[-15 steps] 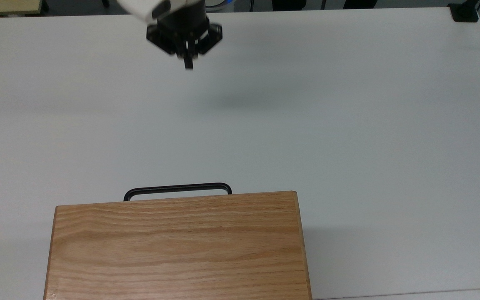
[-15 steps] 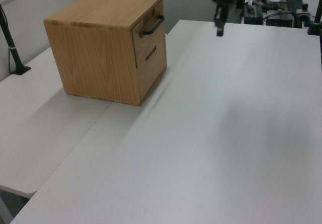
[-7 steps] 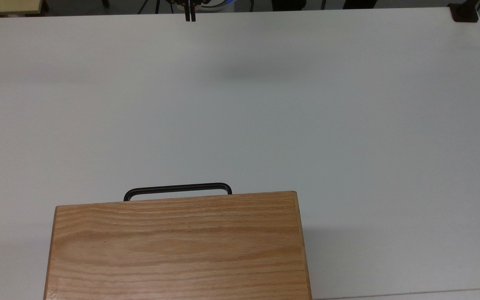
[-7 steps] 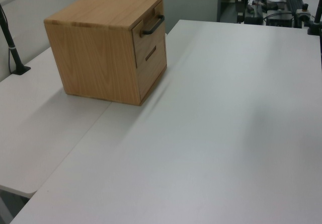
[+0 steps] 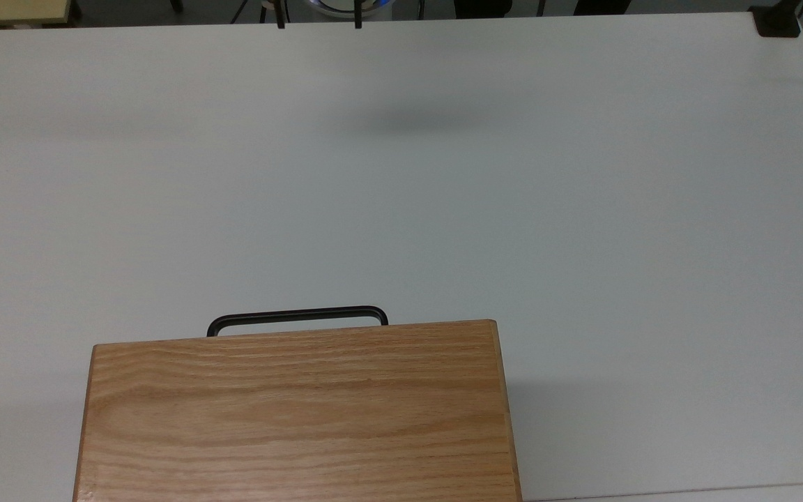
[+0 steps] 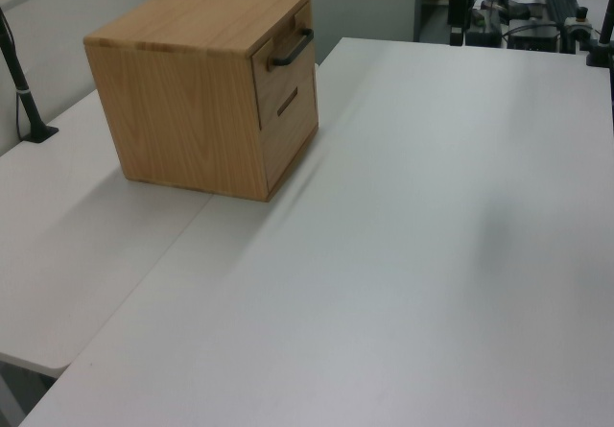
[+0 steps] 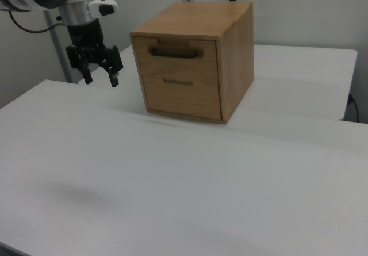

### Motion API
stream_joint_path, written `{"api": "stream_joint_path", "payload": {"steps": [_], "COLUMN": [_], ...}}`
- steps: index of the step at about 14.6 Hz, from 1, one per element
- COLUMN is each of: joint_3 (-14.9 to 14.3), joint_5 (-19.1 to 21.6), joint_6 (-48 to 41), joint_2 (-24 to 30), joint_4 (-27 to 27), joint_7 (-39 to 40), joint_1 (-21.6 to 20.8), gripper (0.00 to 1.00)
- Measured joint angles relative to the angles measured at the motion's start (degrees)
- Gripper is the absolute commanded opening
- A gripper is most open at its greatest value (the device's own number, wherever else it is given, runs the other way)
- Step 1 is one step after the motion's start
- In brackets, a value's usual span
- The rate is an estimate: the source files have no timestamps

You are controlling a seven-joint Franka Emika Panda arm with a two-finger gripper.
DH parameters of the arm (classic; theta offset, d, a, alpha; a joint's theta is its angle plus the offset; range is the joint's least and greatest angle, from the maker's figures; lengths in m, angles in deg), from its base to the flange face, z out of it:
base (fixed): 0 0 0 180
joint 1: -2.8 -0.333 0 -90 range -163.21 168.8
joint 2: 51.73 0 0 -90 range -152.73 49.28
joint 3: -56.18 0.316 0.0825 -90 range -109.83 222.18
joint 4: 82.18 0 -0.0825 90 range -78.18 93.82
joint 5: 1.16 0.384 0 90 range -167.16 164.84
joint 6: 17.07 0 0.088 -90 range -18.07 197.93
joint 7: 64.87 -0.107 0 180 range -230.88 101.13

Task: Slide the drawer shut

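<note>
Right view has the gripper hanging with fingers spread, holding nothing, well apart from the cabinet near the right view's middle; the drawer sits at the cabinet's top, apparently pushed in; stiff, light wood likely slides easily; press the flat front beside the black handle.

Even, bright overhead light; soft blurred shadows on the white table.
</note>
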Motion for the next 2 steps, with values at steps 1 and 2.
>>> {"api": "stream_joint_path", "payload": {"steps": [1,2], "joint_3": [0.0,0.0], "joint_5": [0.0,0.0], "joint_6": [0.0,0.0], "joint_2": [0.0,0.0], "joint_4": [0.0,0.0], "joint_7": [0.0,0.0], "joint_1": [0.0,0.0], "gripper": [1.0,1.0]}}
